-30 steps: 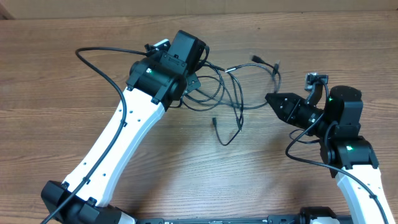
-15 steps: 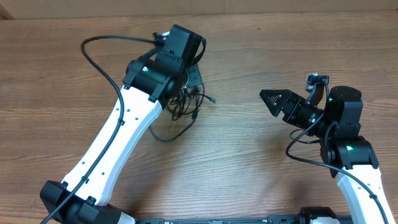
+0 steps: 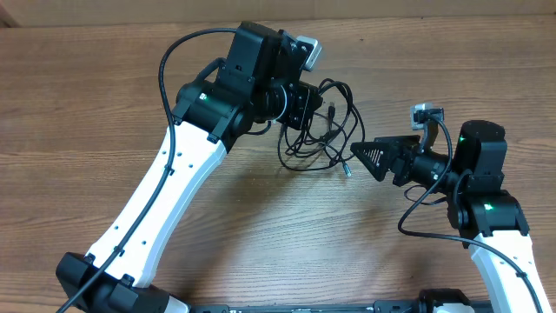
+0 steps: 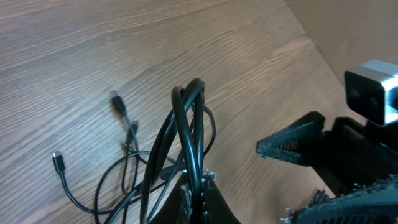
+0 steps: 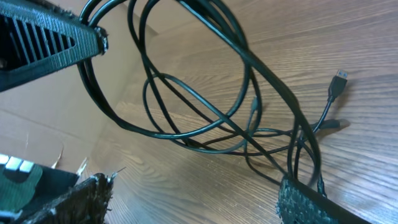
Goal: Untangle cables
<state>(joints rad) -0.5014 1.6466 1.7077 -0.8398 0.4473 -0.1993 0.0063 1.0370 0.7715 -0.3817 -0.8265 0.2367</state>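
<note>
**Change of state.** One second ago the cables [image 3: 328, 130] lie stretched across the worktop [image 3: 104, 104] between the two tools. The right tool [image 3: 360, 155] now has its jaws wide apart and grips nothing. The strands near it have sprung back toward the left tool [image 3: 311, 106]. The left tool is fully closed on a bunch of strands. The left arm has swung to the right and toward the far edge, carrying the bunch with it.

**Present position.** The cables form one loose cluster of loops at the left tool, between the two tools. One plug [image 3: 346, 169] lies just beside the tips of the right tool. In the right wrist view several strands cross the gap between the open fingers, and one lies against the lower right finger.

**Consequence.** The earlier spread is lost and the tangle is not yet undone. The bunch appears to be presented for a fresh grip. The right tool should close on a single strand, not on a crossing of several.
</note>
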